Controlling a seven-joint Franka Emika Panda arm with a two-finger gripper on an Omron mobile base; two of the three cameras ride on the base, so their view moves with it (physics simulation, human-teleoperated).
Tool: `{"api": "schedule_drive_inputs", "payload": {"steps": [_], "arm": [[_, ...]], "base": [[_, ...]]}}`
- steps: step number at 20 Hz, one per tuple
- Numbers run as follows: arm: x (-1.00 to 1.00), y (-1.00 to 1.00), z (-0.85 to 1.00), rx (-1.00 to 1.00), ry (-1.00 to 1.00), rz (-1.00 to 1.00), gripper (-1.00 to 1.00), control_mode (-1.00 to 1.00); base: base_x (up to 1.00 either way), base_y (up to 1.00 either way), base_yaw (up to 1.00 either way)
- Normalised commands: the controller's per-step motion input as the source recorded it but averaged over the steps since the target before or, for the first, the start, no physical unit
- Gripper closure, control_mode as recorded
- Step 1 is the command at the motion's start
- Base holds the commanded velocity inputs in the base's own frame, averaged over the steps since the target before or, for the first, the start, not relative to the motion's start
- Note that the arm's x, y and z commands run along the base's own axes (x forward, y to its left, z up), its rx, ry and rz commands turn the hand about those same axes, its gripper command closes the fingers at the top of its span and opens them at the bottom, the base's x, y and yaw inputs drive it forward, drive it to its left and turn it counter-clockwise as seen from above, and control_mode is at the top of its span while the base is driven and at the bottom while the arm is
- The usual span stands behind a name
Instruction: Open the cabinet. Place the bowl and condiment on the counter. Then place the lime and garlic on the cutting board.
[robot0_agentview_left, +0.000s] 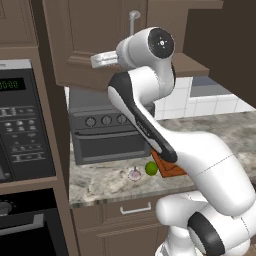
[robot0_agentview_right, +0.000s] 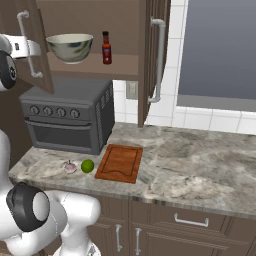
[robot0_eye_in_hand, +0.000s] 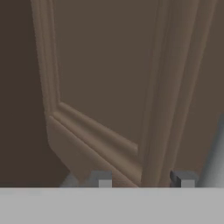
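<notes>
Cabinet (robot0_agentview_right: 95, 50) doors are swung open. Bowl (robot0_agentview_right: 69, 47) and condiment (robot0_agentview_right: 106, 48) remain shelved; lime (robot0_agentview_right: 87, 166) and garlic (robot0_agentview_right: 70, 167) lie on the worktop (robot0_agentview_right: 200, 160) beside the cutting board (robot0_agentview_right: 120, 162). Gripper (robot0_eye_in_hand: 142, 179) jaws are by the left door's handle; whether they grip it cannot be told.

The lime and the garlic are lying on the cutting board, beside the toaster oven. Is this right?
Not quite. The right base view shows the lime and the garlic lying on the counter, left of the cutting board, beside the toaster oven.
</notes>
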Motion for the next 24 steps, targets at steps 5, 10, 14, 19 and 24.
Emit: {"api": "schedule_drive_inputs", "payload": {"steps": [5, 10, 14, 19, 24], "arm": [[-0.27, 0.99, 0.00, -0.02, 0.02, 0.00, 1.00, -1.00], [-0.24, 0.88, 0.00, 0.00, 0.05, 0.00, 1.00, -1.00], [-0.26, 0.75, 0.00, 0.00, 0.03, 0.00, 1.00, -1.00], [-0.24, 0.61, 0.00, 0.00, 0.03, 0.00, 1.00, -1.00], [-0.36, 0.18, 0.00, 0.00, 0.01, 0.00, 1.00, -1.00]], "base": [[0.00, 0.00, 0.00], [0.00, 0.00, 0.00], [0.00, 0.00, 0.00], [0.00, 0.00, 0.00], [0.00, 0.00, 0.00]]}}
